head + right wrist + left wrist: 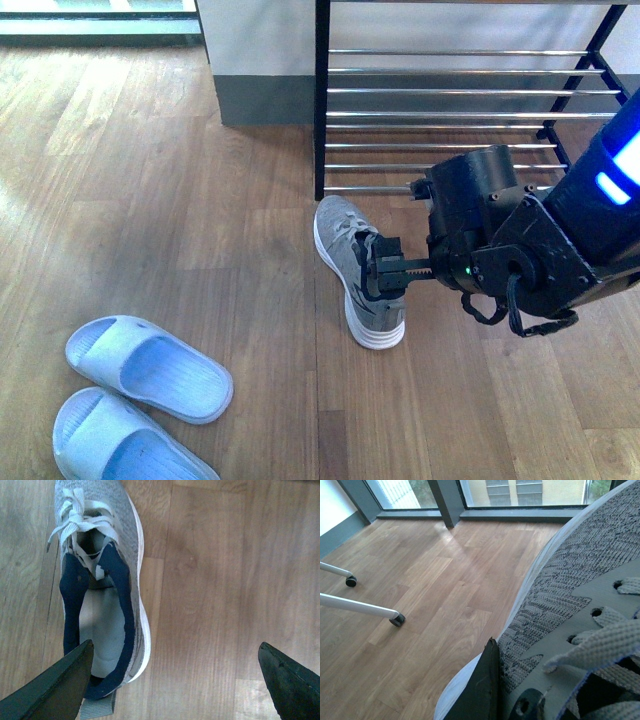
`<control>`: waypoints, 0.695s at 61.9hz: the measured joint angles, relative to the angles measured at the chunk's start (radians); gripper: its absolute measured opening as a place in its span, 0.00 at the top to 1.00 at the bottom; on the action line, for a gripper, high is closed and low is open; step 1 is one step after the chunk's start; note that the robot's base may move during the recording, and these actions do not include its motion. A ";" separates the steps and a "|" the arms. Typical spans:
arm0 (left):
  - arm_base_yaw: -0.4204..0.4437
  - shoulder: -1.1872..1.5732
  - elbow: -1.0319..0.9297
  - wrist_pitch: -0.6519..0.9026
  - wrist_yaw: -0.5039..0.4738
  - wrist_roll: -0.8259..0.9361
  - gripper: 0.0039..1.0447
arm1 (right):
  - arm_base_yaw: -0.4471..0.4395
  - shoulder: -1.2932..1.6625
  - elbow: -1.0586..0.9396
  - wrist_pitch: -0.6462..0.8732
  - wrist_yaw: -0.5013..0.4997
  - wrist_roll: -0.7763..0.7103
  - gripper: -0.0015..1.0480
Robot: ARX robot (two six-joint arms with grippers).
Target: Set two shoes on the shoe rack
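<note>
Grey knit is the thing to watch: the grey knit sneaker with the thick white sole and dark collar (358, 275) is seen lying on the wooden plank floor (200, 200), just in front of the black-framed shoe rack with chrome rod shelves (322, 100). Its toe is pointed at the rack and its heel toward the robot.

The right arm's dark fingers (60, 685) are spread wide, and nothing is pinched between them. Now the key relation. In the right wrist view the sneaker's long axis is crossed squarely by the line between the two fingers, so the closing direction suits the shoe's width. The shoe is not centred, though. Its heel opening sits under one finger, and bare floor fills most of the gap out to the other. A sideways shift toward the sneaker is judged necessary before the collar can be pinched cleanly.

Only the right arm is seen by this shoe in the front view. In the left wrist view a second grey knit sneaker (580, 605) fills the right part of the frame, right against one dark left finger (482, 690); whether it is pinched cannot be told. The pale blue foam slides (150, 365) lie well apart, toward the robot's left.
</note>
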 joint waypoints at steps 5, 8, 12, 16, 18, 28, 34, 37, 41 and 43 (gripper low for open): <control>0.000 0.000 0.000 0.000 0.000 0.000 0.99 | -0.005 0.032 0.040 -0.027 -0.014 0.021 0.09; 0.000 0.000 0.000 0.000 0.000 0.000 0.99 | -0.008 0.057 0.068 -0.035 -0.023 0.030 0.09; 0.000 0.000 0.000 0.000 0.000 0.000 0.99 | -0.011 0.085 0.096 -0.036 -0.040 0.039 0.09; 0.000 0.000 0.000 0.000 0.000 0.000 0.99 | -0.011 0.106 0.117 -0.036 -0.042 0.042 0.09; 0.000 0.000 0.000 0.000 0.000 0.000 0.99 | -0.011 0.119 0.132 -0.040 -0.043 0.045 0.09; 0.000 0.000 0.000 0.000 0.000 0.000 0.99 | -0.014 0.187 0.223 -0.056 -0.050 0.047 0.09; 0.000 0.000 0.000 0.000 0.000 0.000 0.99 | -0.021 0.227 0.271 -0.057 -0.046 0.047 0.09; 0.000 0.000 0.000 0.000 0.000 0.000 0.99 | -0.025 0.249 0.300 -0.066 -0.028 0.048 0.11; 0.000 0.000 0.000 0.000 0.000 0.000 0.99 | -0.032 0.274 0.332 -0.077 -0.016 0.047 0.20; 0.000 0.000 0.000 0.000 0.000 0.000 0.99 | -0.034 0.283 0.343 -0.082 -0.011 0.047 0.24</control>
